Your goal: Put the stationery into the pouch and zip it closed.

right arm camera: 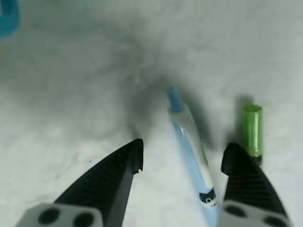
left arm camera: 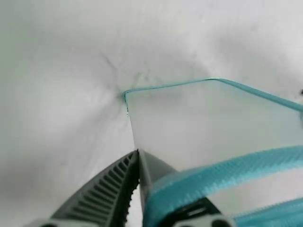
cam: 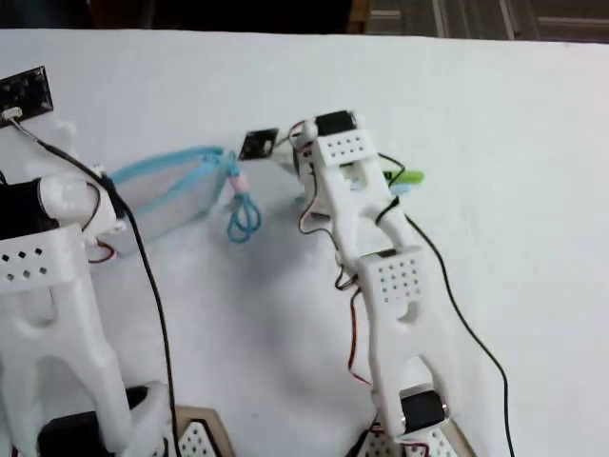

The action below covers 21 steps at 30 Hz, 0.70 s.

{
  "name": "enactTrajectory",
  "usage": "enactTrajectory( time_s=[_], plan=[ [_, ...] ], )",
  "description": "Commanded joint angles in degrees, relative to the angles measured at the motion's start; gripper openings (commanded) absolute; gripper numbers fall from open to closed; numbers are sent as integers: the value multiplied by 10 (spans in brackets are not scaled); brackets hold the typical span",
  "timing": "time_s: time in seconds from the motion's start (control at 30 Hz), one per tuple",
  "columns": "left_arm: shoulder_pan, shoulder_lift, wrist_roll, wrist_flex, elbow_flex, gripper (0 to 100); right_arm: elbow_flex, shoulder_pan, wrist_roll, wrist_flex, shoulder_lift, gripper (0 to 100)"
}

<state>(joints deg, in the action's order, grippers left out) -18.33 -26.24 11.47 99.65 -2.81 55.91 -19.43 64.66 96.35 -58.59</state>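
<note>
Your left gripper (left arm camera: 138, 163) is clamped on the translucent pouch (left arm camera: 203, 123) at its edge. Your right gripper (right arm camera: 184, 147) has its jaws apart, straddling the blue pen (right arm camera: 191, 142), with the green marker (right arm camera: 252, 127) just beside.

White perforated arms (cam: 395, 276), black servos (cam: 423, 411), red and black cables (cam: 152, 295), ribbed end effectors (left arm camera: 138, 155)

The pouch (cam: 166, 195) is clear plastic edged in turquoise zip tape. It lies on the bench (cam: 495, 95) at the left with its zip open and the two tapes parted. A short side edge is pinched in the left claw (left arm camera: 137, 158). A looped blue cord (cam: 243, 217) with a pink bead trails from its zip end. Well apart to the right lies a pale blue pen (right arm camera: 191, 142). A green marker (right arm camera: 252, 130) lies just beside it, roughly parallel and not touching.
</note>
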Motion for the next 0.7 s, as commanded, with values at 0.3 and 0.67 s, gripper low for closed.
enactTrajectory(
  time_s=[0.3, 0.67],
  plan=[
    [6, -3, -3, -22, 3, 21, 180, -7, 19, 51, -88, 28],
    [6, -3, -3, -23, 2, 21, 181, -1, 18, 52, 29, 18]
  ],
)
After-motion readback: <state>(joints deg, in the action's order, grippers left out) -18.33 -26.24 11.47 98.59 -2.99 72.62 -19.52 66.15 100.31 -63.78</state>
